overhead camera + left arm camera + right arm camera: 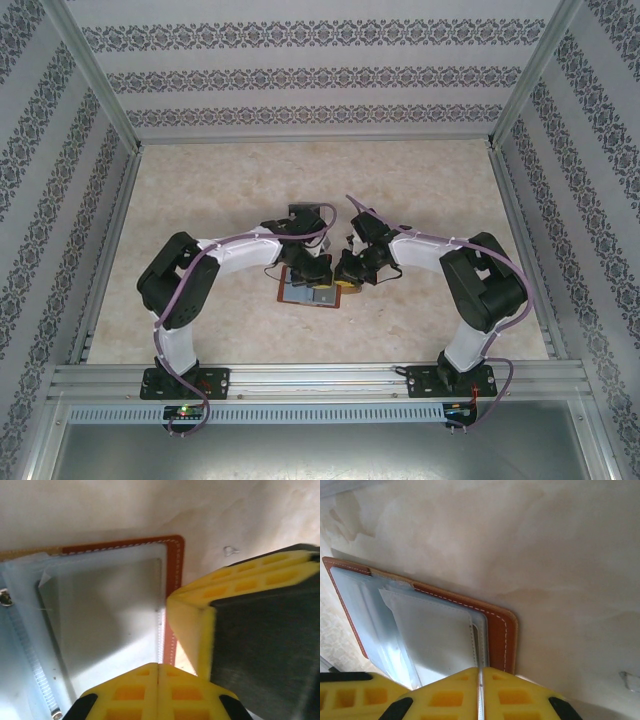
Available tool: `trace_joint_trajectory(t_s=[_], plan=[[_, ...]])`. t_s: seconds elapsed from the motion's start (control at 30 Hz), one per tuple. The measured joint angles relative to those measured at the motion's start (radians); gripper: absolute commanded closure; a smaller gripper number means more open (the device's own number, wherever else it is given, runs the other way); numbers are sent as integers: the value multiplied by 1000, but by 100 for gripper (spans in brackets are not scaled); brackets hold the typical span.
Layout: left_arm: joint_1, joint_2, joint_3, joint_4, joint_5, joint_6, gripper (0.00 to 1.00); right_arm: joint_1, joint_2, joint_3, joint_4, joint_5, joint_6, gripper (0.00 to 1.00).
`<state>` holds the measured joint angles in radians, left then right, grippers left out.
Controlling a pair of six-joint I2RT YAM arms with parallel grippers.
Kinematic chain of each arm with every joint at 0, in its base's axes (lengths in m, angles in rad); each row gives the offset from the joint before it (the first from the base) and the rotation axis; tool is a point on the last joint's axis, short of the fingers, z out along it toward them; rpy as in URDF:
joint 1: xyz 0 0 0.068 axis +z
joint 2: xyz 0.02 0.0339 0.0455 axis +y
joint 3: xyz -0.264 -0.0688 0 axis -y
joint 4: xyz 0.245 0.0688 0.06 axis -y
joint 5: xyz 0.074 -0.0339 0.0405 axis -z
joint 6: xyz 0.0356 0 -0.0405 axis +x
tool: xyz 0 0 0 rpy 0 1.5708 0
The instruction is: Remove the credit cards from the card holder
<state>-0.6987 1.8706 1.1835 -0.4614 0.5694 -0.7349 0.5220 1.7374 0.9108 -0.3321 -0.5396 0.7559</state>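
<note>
Card holder [305, 293] lies open and flat: reddish-brown leather with white stitching around pale grey-blue pockets and clear sleeves. Left gripper [158, 687] sits at its stitched border, yellow fingers pressed together. Right gripper [480, 690] is at that border too, fingers closed with a thin pale sliver between them that I cannot identify. Beige marbled table [230, 190] lies under the holder, with striped patterned walls [320, 80] beyond.
</note>
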Motion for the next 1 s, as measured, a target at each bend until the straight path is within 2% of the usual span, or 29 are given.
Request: trace_joint_trajectory(t_s=[0.2, 0.33, 1.0], plan=[[-9, 43, -10, 4, 7, -4, 100, 0, 0, -17, 6, 0, 0, 88], [-10, 42, -10, 3, 1, -3, 100, 0, 0, -21, 10, 0, -1, 83], [-13, -5, -27, -62, -105, 27, 100, 5, -6, -24, 11, 4, 0, 82]])
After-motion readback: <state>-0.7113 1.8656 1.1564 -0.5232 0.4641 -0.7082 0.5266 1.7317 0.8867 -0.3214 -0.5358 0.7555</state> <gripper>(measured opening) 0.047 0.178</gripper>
